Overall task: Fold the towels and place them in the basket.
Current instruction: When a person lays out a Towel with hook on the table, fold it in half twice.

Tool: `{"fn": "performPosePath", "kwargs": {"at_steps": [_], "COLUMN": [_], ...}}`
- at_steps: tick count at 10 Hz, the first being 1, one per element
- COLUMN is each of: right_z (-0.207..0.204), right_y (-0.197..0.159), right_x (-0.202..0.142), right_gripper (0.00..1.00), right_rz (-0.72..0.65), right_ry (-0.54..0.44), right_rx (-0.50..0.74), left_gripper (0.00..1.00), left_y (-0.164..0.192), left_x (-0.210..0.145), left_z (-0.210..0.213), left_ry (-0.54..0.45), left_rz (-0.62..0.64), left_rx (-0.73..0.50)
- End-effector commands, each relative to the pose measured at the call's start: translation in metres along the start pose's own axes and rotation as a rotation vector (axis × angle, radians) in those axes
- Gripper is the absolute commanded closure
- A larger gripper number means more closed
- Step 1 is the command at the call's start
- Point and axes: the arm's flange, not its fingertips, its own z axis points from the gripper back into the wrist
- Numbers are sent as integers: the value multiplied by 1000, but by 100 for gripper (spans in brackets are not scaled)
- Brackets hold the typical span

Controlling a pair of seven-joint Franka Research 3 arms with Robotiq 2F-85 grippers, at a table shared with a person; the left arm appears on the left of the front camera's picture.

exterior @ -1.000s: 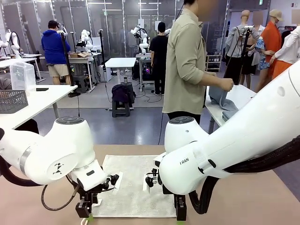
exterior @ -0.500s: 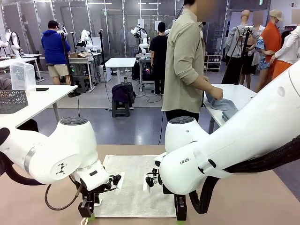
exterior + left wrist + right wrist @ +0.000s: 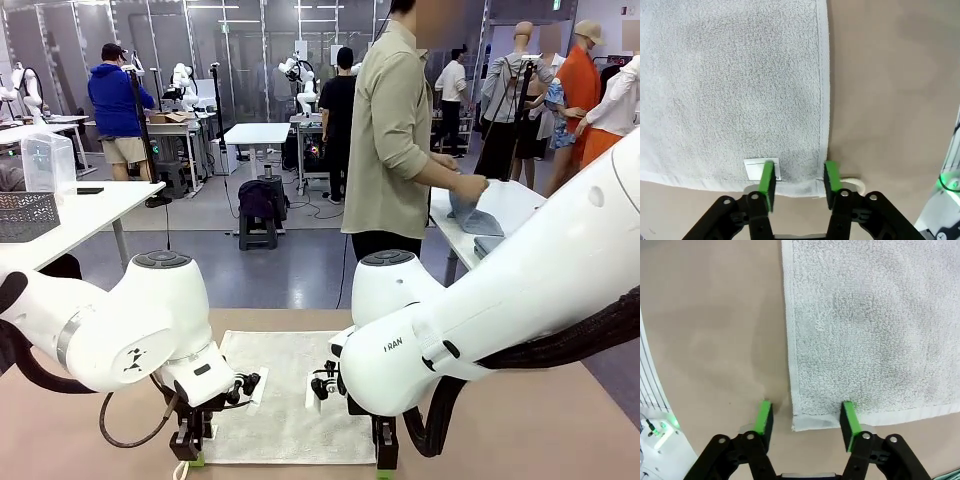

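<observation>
The cream-white towel (image 3: 290, 395) lay flat on the table (image 3: 520, 430), its long axis apparently running away from the robot, though the front view foreshortened it. Left end effector (image 3: 799, 172): jaws apart, straddling the near corner beside the label (image 3: 754, 169), with the cloth not pinched. Right end effector (image 3: 806, 412): jaws apart over the other near corner, one pad on bare table. Each arm stood at its own corner, so a fold would likely carry the near edge toward the far side.
</observation>
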Motion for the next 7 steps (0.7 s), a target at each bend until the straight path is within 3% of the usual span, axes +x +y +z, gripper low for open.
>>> {"fn": "performPosePath", "kwargs": {"at_steps": [1, 2, 3, 4, 5, 6, 7], "right_z": [-4, -3, -3, -2, -1, -1, 0], "right_y": [-1, -1, -1, -1, -2, -2, -2], "right_x": [0, 0, 0, 0, 0, 0, 1], "right_gripper": [59, 45, 79, 64, 99, 84, 100], "right_rz": [16, 15, 17, 18, 18, 18, 15], "right_ry": [-7, -9, -9, -8, -6, -6, -6], "right_rx": [-1, -1, -2, -1, 2, 4, 8], "left_gripper": [75, 60, 95, 80, 100, 99, 100], "left_y": [1, 1, 0, 0, 0, -1, -1], "left_x": [0, 0, -1, -1, -2, -1, -1], "left_z": [-3, -3, -3, -2, -1, 0, 2], "left_ry": [28, 34, 33, 31, 30, 28, 29], "left_rz": [6, 0, -1, 0, -3, -11, -17], "left_rx": [34, 30, 29, 29, 27, 22, 19]}}
